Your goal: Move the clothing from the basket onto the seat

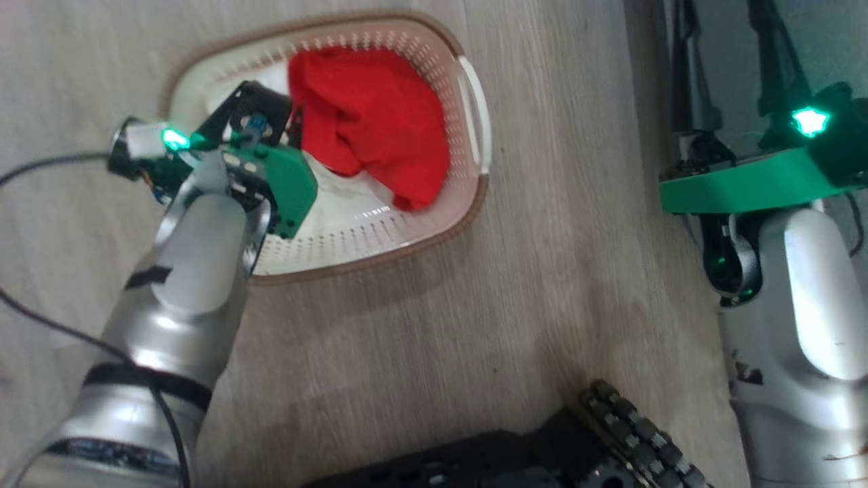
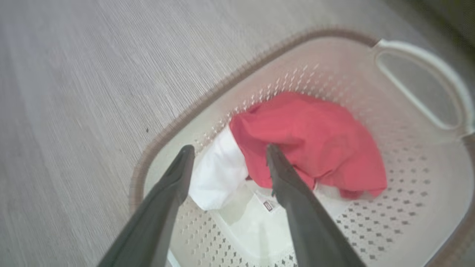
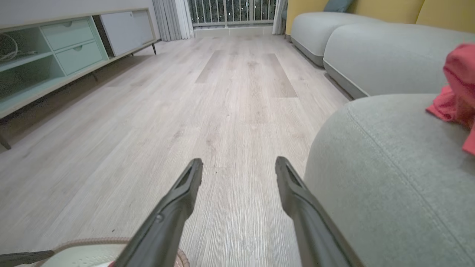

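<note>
One red piece (image 3: 458,92) already lies on the seat (image 3: 389,178); more clothing (image 2: 308,148) sits in the basket (image 2: 408,222), left gripper (image 2: 230,148) spread wide over it, gripping nothing; right gripper (image 3: 239,163) open too, empty

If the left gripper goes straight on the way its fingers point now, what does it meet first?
Probably the red clothing in the basket. The open left gripper points at it, though the depth is unclear.
</note>
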